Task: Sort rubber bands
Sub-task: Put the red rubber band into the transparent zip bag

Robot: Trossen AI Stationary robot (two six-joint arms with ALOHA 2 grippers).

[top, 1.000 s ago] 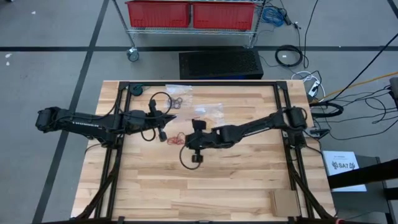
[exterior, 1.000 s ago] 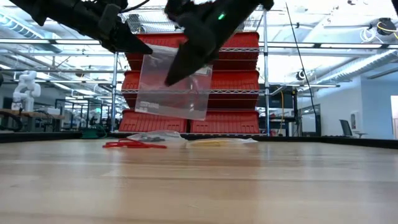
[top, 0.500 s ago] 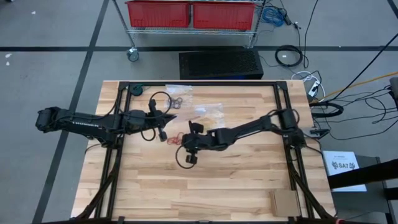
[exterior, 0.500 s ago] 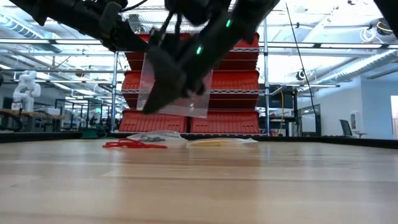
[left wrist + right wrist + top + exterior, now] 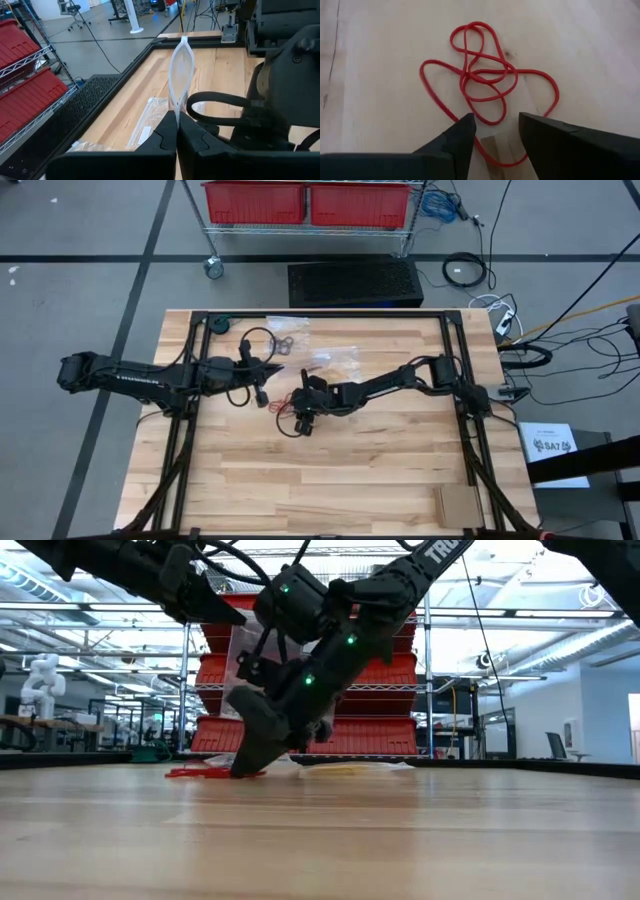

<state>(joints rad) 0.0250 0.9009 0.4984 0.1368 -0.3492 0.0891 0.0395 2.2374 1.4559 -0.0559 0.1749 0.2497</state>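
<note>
My right gripper (image 5: 496, 132) jaws are standing apart over the red rubber bands (image 5: 485, 80) mid-bench, having dropped down from a second ago. My left gripper (image 5: 177, 131) is staying clamped on a clear bag (image 5: 181, 70), raised toward the bench's left edge.

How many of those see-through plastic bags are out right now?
3. One clear flat plastic bag hangs pinched in the left fingers; a second lies by the far edge of the wooden table; a third lies nearer its middle. Others may be hidden.
</note>
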